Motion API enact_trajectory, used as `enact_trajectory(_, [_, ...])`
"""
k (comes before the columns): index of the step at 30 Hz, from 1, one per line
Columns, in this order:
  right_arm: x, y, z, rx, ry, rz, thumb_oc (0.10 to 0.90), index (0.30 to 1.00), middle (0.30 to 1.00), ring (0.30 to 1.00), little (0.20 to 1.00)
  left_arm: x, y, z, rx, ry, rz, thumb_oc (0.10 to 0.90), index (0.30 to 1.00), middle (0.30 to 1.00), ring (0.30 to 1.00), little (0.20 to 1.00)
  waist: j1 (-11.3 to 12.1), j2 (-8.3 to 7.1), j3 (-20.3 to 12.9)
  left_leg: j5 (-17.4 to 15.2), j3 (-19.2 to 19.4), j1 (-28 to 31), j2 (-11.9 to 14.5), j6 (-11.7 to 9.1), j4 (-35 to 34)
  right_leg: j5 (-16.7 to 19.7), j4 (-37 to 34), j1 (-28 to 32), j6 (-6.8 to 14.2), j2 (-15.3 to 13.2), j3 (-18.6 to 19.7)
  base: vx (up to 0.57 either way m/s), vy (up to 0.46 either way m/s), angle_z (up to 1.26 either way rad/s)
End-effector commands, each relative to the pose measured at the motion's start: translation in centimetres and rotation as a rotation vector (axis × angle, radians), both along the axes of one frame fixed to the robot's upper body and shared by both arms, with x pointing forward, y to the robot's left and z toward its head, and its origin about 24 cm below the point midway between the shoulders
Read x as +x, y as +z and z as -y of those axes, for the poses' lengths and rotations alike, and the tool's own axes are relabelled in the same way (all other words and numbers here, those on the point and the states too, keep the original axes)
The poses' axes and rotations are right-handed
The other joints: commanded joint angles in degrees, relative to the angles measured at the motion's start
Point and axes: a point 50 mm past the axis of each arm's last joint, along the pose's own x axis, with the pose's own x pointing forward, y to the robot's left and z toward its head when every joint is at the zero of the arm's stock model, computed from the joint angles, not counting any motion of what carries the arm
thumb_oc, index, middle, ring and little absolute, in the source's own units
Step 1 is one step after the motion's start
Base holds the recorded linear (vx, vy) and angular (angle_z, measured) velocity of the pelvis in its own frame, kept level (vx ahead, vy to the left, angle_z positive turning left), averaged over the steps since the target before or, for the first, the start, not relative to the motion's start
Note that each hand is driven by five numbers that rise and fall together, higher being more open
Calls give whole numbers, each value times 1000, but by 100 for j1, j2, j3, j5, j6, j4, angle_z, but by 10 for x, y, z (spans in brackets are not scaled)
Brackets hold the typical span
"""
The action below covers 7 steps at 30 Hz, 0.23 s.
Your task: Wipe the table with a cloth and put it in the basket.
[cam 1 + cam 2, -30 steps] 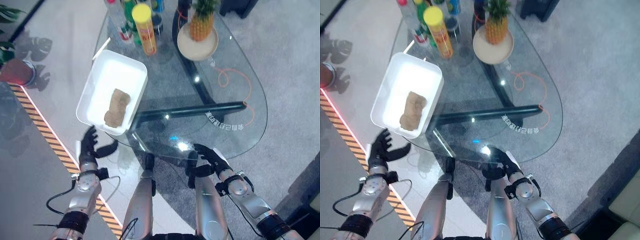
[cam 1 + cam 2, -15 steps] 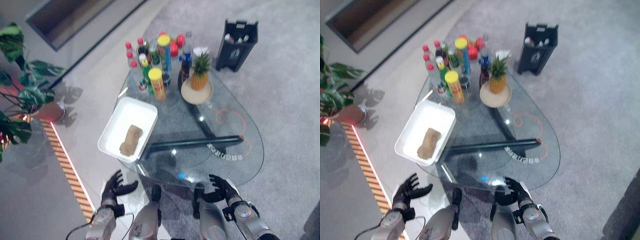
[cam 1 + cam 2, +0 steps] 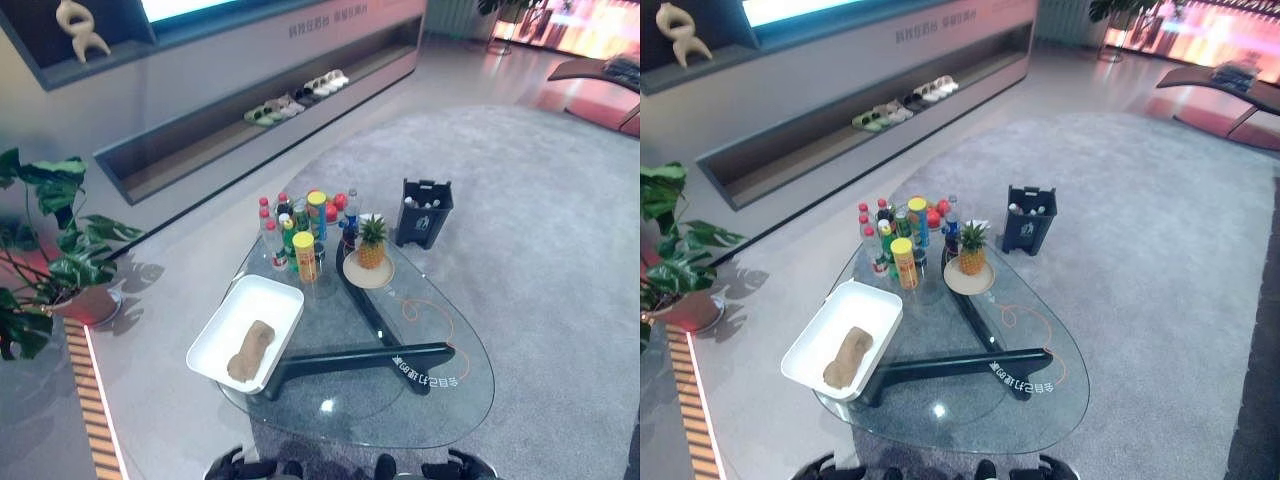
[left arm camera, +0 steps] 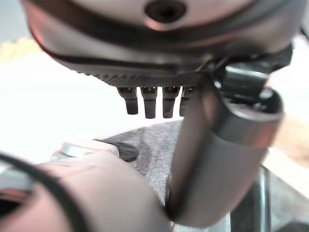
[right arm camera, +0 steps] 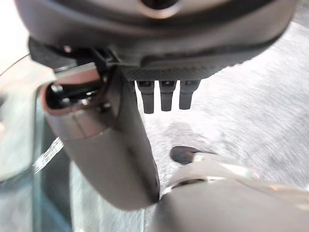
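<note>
view has lifted to take in the room. cloth [image 3: 251, 349] lies in the white basket [image 3: 283, 299] on the glass table [image 3: 455, 390]; left hand [image 4: 154, 101] and right hand [image 5: 161, 94] hang relaxed, holding nothing. task looks complete.

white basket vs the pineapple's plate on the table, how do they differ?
The white basket is rectangular with raised walls and holds a brown cloth; the plate is round, shallow, beige and smaller, carrying an upright pineapple. The basket overhangs the glass table edge; the plate sits just inside. Both rest on the glass.
</note>
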Motion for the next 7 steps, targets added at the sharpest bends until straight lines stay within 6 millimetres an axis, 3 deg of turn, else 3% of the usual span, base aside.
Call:
enact_trajectory(1, [-10,-5,-11,47,23,-64,800,900,900,900,900,0,-1,2,-23,-9,-14,800,900,900,900,900,-29,-248,157,151,74,24,-386,28,-122,-46,-283,518,47,100,76,31,-16,-3])
enact_trajectory(7, [-9,-6,-13,50,59,-73,800,900,900,900,900,-5,-4,10,-43,-31,-78,800,900,900,900,900,-14,-219,61,151,63,86,-378,38,-185,-25,-348,580,60,80,71,9,-4,-5])
